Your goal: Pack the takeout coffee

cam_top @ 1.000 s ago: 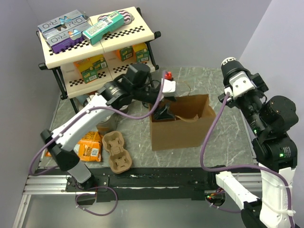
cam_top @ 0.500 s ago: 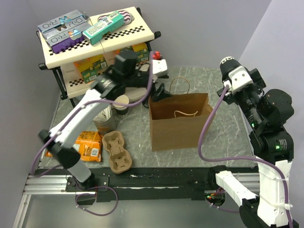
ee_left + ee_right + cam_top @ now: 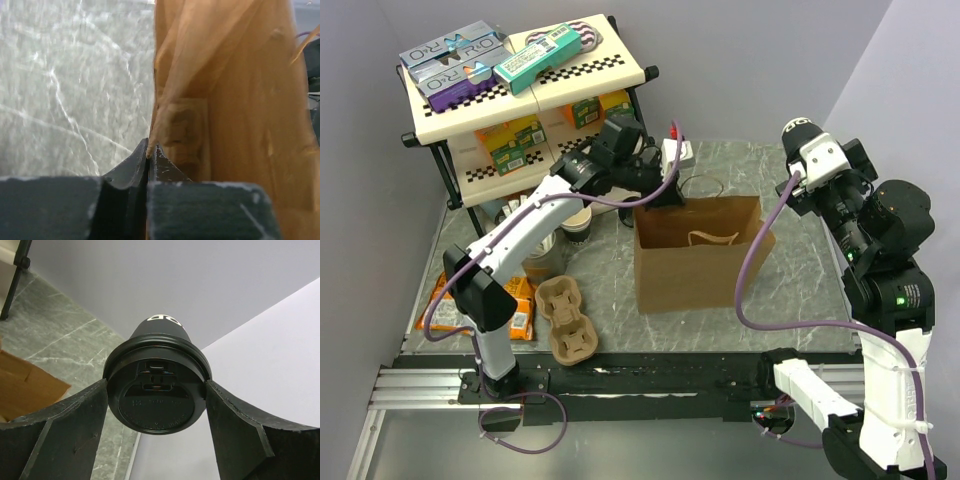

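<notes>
From above and behind the arms, a tall brown paper bag [image 3: 695,270] stands open at the middle of a grey marbled table [image 3: 800,310]. The left gripper [image 3: 658,195] reaches to the bag's rear left corner, while the right arm [image 3: 880,240] is raised at the table's right side, well apart from the bag. A two-tier cream shelf rack [image 3: 620,65] stacked with boxes stands at the back left. A brown pulp cup carrier [image 3: 568,320] and orange snack packets [image 3: 505,310] lie at the near left, away from the bag. A twine handle [image 3: 705,238] droops across the bag's mouth and could snag a cup going in. Seen from the left wrist, the left gripper's jaws are closed on the bag's thin paper rim, apparently holding the mouth open. Seen from the right wrist, the right gripper [image 3: 156,387] clamps the takeout coffee [image 3: 156,407], a small paper cup with a round black plastic lid, at the lid's rim, with the lid facing the camera. By these views the cup is picked up but not yet packed. Carrying it over and lowering it into the bag remains.
</notes>
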You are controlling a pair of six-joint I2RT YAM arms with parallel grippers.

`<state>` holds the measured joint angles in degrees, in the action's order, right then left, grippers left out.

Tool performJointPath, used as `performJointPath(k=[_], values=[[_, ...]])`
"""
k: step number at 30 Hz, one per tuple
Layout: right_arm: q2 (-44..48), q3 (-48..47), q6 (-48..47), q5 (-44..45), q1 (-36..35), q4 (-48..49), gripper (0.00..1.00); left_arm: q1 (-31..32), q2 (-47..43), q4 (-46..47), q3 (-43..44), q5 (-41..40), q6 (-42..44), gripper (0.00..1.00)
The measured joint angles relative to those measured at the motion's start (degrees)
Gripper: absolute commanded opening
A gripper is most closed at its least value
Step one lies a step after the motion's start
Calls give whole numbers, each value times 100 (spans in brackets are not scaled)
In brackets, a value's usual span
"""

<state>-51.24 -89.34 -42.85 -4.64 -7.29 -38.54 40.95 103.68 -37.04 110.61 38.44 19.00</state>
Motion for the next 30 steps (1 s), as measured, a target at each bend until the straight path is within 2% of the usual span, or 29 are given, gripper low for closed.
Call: performJointPath(k=[7, 13, 23, 24, 25, 26, 27, 28, 29, 30], values=[[-4, 0, -2, -15, 52, 4, 0, -166, 20, -33, 737, 741, -358, 1], [-42, -2, -9, 33, 144, 116, 0, -343, 15, 151, 1346, 1049, -887, 1], [-173, -164, -22, 70, 291, 295, 0, -337, 0, 144, 1401, 1191, -1244, 2], [-175, -164, -22, 70, 299, 297, 0, -337, 0, 120, 1401, 1189, -1244, 10], [-177, -164, -20, 63, 310, 297, 0, -337, -11, 129, 1349, 1185, -1257, 24], [-175, -164, -17, 55, 317, 297, 0, -337, -46, 122, 1252, 1165, -1276, 47], [-175, -164, -9, 52, 321, 299, 0, -337, -74, 127, 1152, 1128, -1285, 55], [-170, -160, 0, 46, 323, 302, 0, -337, -96, 177, 986, 1084, -1338, 70], [-168, -151, 7, 46, 332, 306, 0, -339, -105, 208, 859, 1025, -1364, 76], [-162, -136, 24, 35, 341, 308, 0, -345, -107, 238, 699, 946, -1421, 78]])
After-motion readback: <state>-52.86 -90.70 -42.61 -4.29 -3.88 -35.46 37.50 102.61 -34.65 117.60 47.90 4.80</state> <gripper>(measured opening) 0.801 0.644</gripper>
